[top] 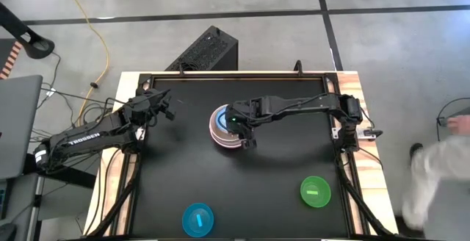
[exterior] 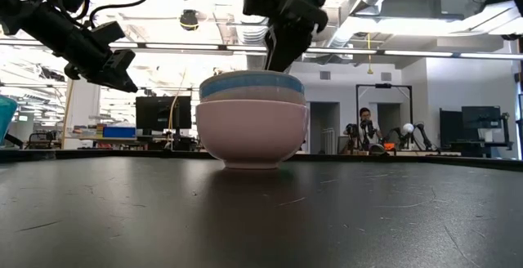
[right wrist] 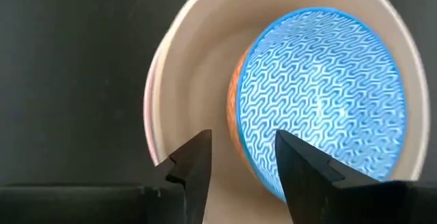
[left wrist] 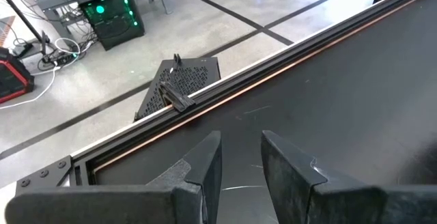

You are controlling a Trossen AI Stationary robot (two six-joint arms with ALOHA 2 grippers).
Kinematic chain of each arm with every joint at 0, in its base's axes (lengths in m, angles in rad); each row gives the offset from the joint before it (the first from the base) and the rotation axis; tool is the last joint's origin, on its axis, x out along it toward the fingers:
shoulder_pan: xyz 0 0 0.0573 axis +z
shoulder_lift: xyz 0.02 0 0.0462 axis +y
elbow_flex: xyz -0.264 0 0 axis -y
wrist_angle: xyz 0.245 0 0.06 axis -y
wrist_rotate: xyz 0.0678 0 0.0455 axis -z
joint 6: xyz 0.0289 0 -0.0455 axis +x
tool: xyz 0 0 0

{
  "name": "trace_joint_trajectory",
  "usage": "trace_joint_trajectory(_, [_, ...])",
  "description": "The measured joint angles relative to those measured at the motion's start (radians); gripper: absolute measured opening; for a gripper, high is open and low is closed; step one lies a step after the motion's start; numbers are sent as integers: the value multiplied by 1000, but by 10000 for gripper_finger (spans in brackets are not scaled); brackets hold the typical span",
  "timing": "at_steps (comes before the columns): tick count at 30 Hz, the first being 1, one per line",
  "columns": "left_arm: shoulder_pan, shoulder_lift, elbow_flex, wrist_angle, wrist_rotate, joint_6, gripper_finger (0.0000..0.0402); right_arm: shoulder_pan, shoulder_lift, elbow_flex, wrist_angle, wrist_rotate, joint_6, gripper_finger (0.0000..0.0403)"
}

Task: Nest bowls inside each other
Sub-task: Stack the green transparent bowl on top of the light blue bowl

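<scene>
On the black tabletop (top: pixel 264 189), near its centre, stands a nested stack of round plastic bowls (exterior: pixel 252 119): a pink outer bowl (exterior: pixel 252 136), a cream one inside it (right wrist: pixel 198 87), and a blue bowl (right wrist: pixel 321 94) with a wavy pattern innermost, its rim hidden in the low view. The right hand (top: pixel 236 129) hangs directly over this stack, its two dark fingers (right wrist: pixel 194 166) parted with a clear gap between them and nothing gripped; in the right wrist view they straddle the rim of the blue bowl from above without touching it.

From the stack, a small green round bowl (top: pixel 316 192) with a pale sticker sits at about four o'clock, well apart, and a small cyan round bowl (top: pixel 197 220) at about seven o'clock, near the tabletop's front edge.

The left hand (top: pixel 163 100) waits at about ten o'clock from the stack, raised above the tabletop, fingers (left wrist: pixel 205 166) narrowly apart and empty.
</scene>
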Motion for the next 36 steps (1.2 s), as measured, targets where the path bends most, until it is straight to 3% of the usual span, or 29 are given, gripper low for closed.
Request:
trace_joint_trajectory(8, [0, 0, 0, 0, 0, 0, 94, 24, -2, 101, -191, -7, 108, 178])
trace_joint_trajectory(16, [0, 0, 0, 0, 5, 0, 94, 112, -3, 82, -419, -160, 397, 177])
trace_joint_trajectory(24, [0, 0, 0, 0, 34, 1, 94, 307, -23, -33, -426, -159, 610, 177])
trace_joint_trajectory(29, [0, 0, 0, 4, 73, 1, 94, 409, -34, -141, -427, -143, 826, 177])
trace_joint_trajectory(36, [0, 0, 0, -4, 213, 0, 94, 521, -237, -438, -369, -132, 1247, 177])
